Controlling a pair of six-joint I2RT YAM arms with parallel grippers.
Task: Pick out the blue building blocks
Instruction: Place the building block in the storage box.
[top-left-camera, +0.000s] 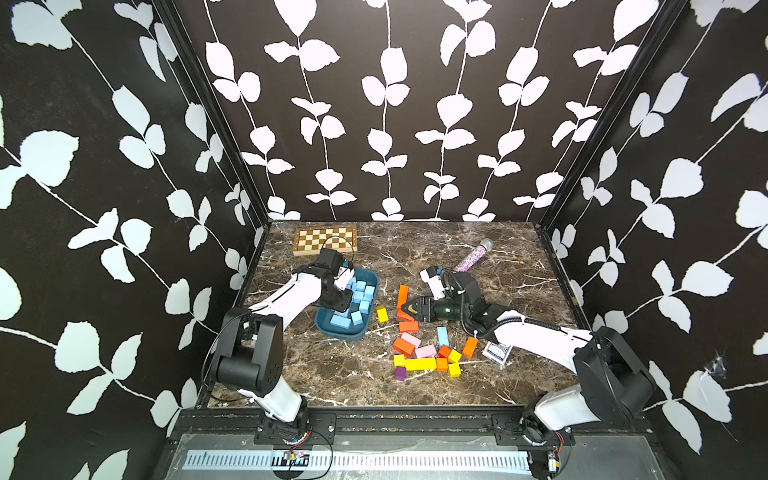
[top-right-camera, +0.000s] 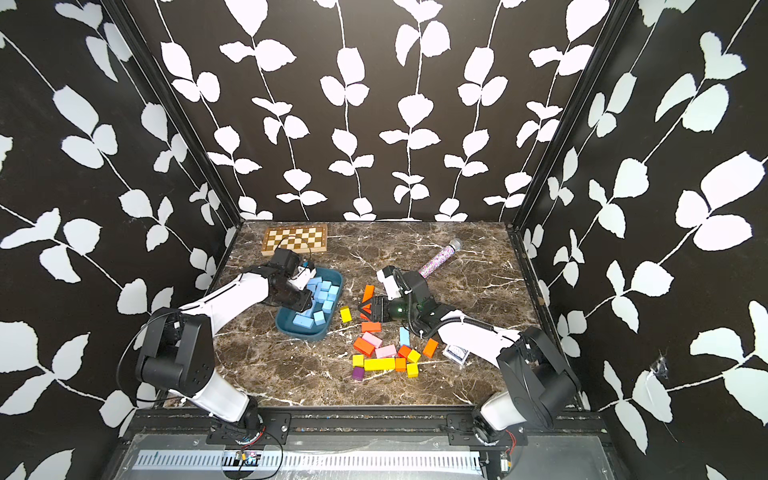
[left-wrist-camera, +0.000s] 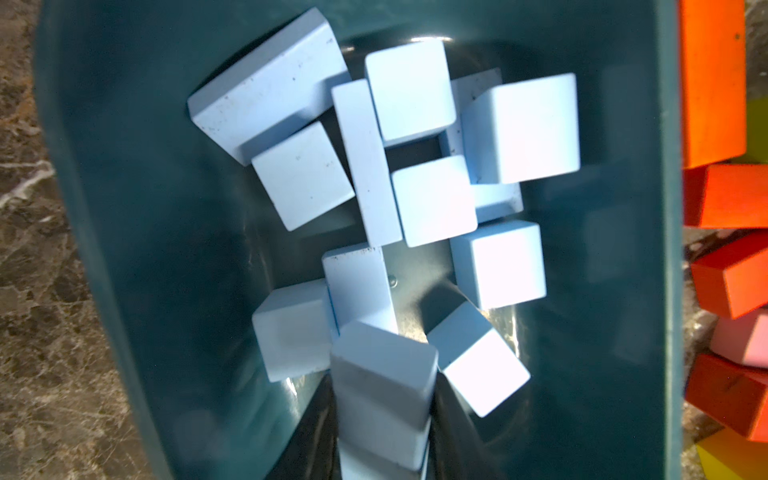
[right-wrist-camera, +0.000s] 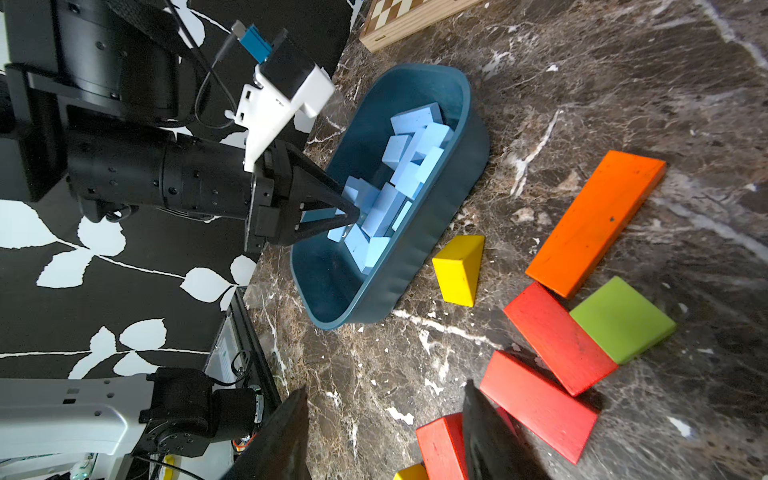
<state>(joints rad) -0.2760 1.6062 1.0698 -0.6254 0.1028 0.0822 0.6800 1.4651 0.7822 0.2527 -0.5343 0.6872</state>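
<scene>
Several blue building blocks (top-left-camera: 361, 295) lie heaped in the dark teal oval tray (top-left-camera: 332, 330), also seen in the left wrist view (left-wrist-camera: 432, 199) and the right wrist view (right-wrist-camera: 415, 166). My left gripper (top-left-camera: 346, 308) reaches down into the tray (left-wrist-camera: 124, 208), shut on one blue block (left-wrist-camera: 382, 374) held upright between its jaws. One more blue block (top-left-camera: 443, 336) lies on the table among the mixed blocks, to the right of the tray in both top views (top-right-camera: 404, 336). My right gripper (top-left-camera: 405, 309) is open well above the table by the red blocks (right-wrist-camera: 540, 403), with nothing between its fingers (right-wrist-camera: 286, 436).
Orange, yellow, pink and purple blocks (top-left-camera: 424, 357) are scattered at mid-table, with a single yellow block (top-left-camera: 382, 313) beside the tray. A chessboard (top-left-camera: 325, 245) lies at the back left, a glittery microphone (top-left-camera: 473, 255) at the back right, and a card deck (top-left-camera: 496, 353) under the right arm.
</scene>
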